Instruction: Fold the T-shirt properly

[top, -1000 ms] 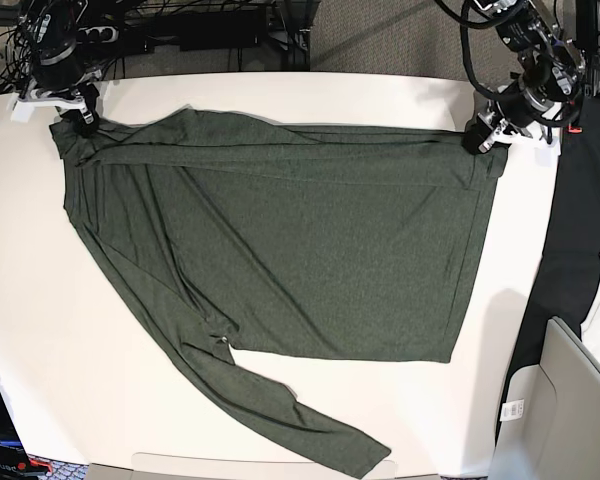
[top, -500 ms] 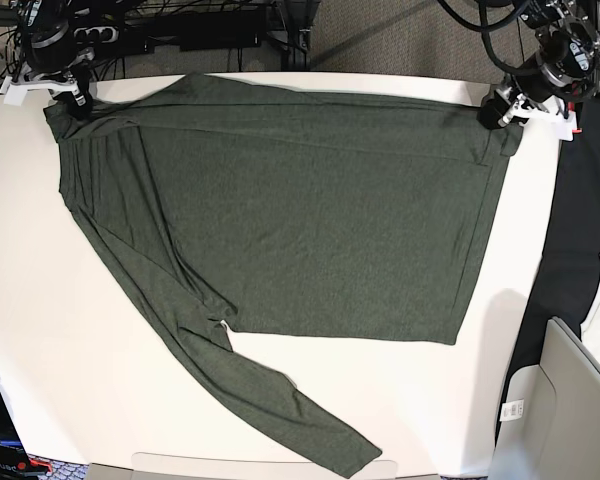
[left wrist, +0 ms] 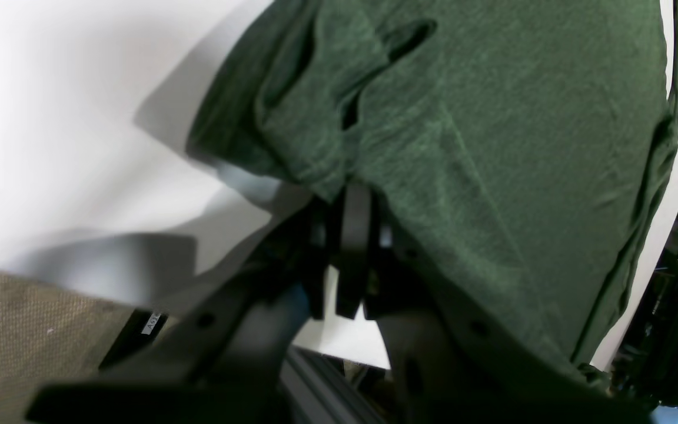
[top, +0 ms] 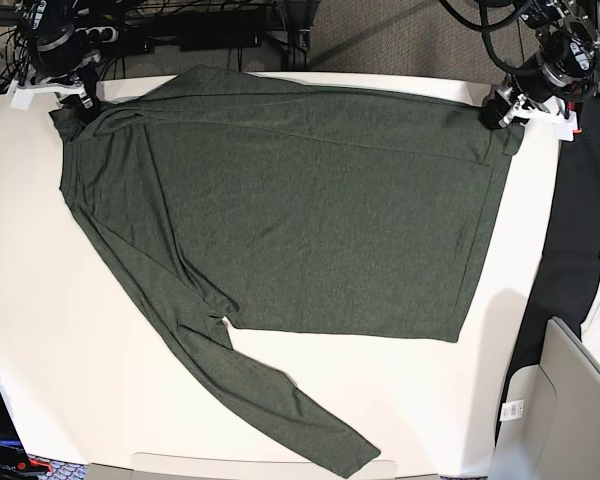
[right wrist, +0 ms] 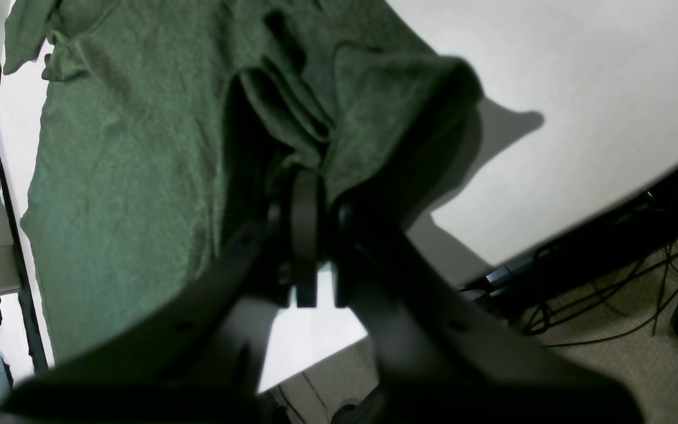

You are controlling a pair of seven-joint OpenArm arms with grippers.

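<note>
Green T-shirt (top: 310, 200) spread flat on white table (top: 40, 330), both arms at its far corners.

Left gripper (top: 502, 108) is clamped shut on the shirt's far corner by the black cloth (top: 580, 230) side; fabric bunches between its fingers (left wrist: 355, 235). Right gripper (top: 72, 98) sits at the shirt's other far corner; jaws look slightly parted with fabric draped over the tips (right wrist: 306, 200), grip hard to tell from this view. One long sleeve trails off the shirt's near edge toward the table front.
</note>
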